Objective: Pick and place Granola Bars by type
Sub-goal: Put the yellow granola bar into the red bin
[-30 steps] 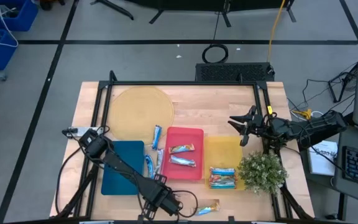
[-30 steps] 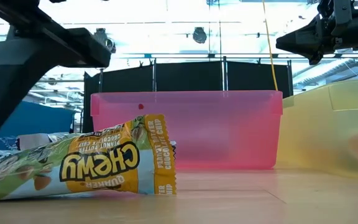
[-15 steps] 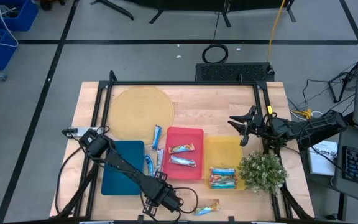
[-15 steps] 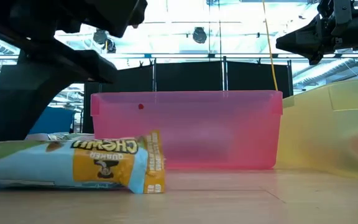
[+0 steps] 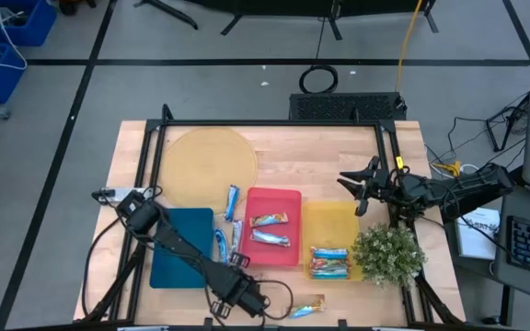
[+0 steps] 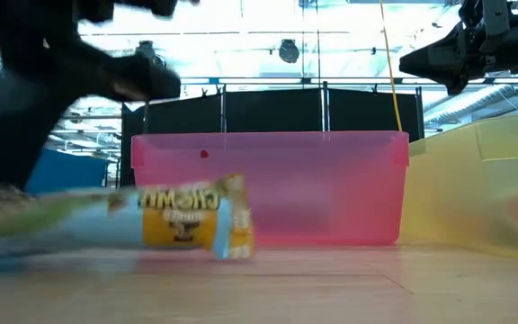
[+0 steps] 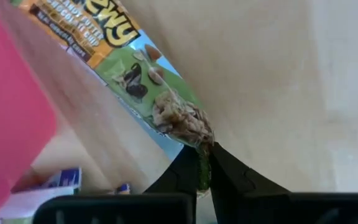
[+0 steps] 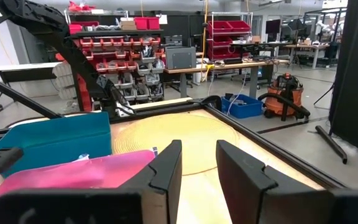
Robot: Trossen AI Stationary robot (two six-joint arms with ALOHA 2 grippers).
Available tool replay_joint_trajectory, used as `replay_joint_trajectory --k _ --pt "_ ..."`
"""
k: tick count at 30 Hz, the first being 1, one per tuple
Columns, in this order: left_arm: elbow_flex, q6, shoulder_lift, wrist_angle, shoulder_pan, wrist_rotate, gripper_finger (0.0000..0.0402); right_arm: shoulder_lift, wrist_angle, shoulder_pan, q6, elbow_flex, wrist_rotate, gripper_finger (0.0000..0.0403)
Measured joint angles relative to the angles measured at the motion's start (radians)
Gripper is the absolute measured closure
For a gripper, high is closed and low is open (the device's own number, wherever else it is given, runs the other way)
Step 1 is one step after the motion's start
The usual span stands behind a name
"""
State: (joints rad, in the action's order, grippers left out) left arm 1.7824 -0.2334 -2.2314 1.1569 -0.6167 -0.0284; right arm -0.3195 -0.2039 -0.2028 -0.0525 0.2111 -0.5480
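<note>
The red tray (image 5: 272, 225) is the landmark. It holds two Granola Bars (image 5: 270, 229). The yellow tray (image 5: 332, 226), touching its right side, holds a stack of bars (image 5: 329, 262) at its near end. The blue tray (image 5: 180, 246) lies to its left, with loose light blue bars (image 5: 227, 223) in between. In front of the red tray's near edge, one bar (image 5: 305, 307) reading "CHEWY" lies on the worktop (image 5: 283, 152), its wrapper end pinched in the clenched left claw (image 7: 202, 167). The right claw (image 5: 357, 189) hovers released beyond the yellow tray's far right corner.
</note>
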Motion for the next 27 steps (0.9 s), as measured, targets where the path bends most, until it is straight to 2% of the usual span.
replay_joint_trajectory --k 5,9,14,17,22,27 --pt "0.057 0.006 0.062 -0.002 -0.036 0.092 0.0382 0.000 0.010 0.000 -0.014 0.000 0.000 0.0312" --pt "0.068 0.006 0.175 -0.026 -0.056 0.231 0.0382 0.000 0.008 0.000 -0.015 0.000 0.000 0.0312" --pt "0.069 0.116 0.298 -0.034 0.011 0.373 0.0383 0.000 -0.001 0.000 -0.014 0.000 0.000 0.0312" --pt "0.062 0.204 0.311 -0.037 0.098 0.370 0.0384 0.000 -0.002 0.000 -0.015 0.000 0.000 0.0312" --pt "0.058 0.334 0.283 0.055 0.268 0.266 0.0384 0.000 -0.002 0.000 -0.028 0.000 0.000 0.0312" --pt "0.056 0.420 0.261 0.121 0.422 0.256 0.0384 0.000 0.005 0.000 -0.041 0.000 0.000 0.0312"
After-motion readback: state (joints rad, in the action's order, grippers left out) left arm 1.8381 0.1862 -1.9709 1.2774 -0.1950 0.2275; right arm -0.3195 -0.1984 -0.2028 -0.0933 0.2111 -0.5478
